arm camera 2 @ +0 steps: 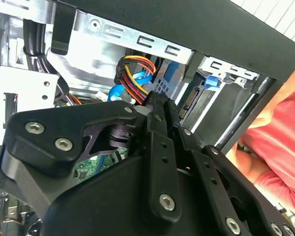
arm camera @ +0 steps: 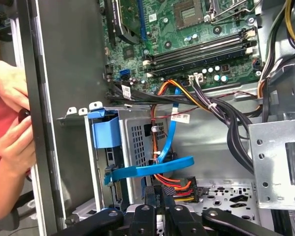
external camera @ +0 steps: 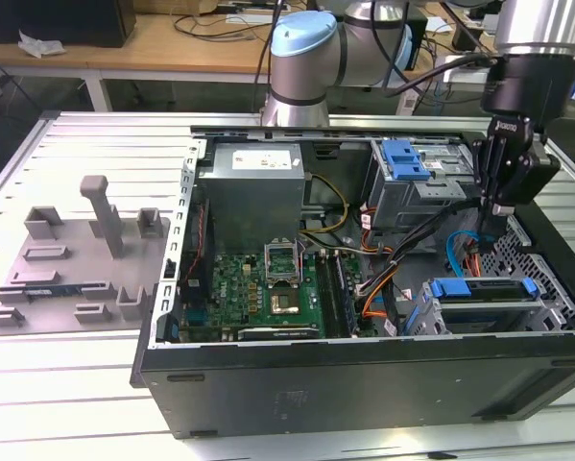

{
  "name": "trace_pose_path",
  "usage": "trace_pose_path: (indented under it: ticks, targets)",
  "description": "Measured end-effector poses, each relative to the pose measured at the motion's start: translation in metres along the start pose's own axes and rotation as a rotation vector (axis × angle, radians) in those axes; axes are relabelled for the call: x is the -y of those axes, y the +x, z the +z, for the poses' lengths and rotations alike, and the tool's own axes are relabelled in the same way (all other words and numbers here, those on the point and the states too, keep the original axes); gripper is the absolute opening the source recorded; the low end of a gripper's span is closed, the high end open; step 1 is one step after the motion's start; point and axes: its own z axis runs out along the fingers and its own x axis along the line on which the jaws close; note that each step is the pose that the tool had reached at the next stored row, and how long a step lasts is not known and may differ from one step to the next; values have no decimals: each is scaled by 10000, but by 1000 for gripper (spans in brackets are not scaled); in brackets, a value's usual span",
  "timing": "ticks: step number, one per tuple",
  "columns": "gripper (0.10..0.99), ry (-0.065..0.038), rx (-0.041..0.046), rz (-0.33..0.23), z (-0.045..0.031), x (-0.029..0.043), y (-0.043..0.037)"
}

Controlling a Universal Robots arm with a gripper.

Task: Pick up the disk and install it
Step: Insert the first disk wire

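pincer (external camera: 501,206), clenched on something, hangs over tangled cables (arm camera: 236,132); we see the disk (external camera: 484,288) in its bay nearby, a hand (arm camera: 8,82) outside the case (external camera: 364,384).

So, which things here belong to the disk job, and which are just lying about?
Job:
disk, in its blue carrier
gripper

Lying about:
grey power-supply box
motherboard
grey fixture plate

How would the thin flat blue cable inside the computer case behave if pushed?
The thin flat blue cable probably flexes easily, since it hangs in a loose curve. It looks light, being so thin.
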Motion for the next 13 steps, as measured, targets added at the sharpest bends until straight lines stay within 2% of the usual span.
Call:
trace_pose_path:
  ticks: [2, 8, 12, 13]
  targets:
    - [165, -34, 120, -9, -3, 15, 60]
    - [165, -46, 194, -14, 65, 41, 223]
    - [165, -71, 392, -20, 86, 57, 327]
    - [165, -91, 525, -24, 91, 60, 351]
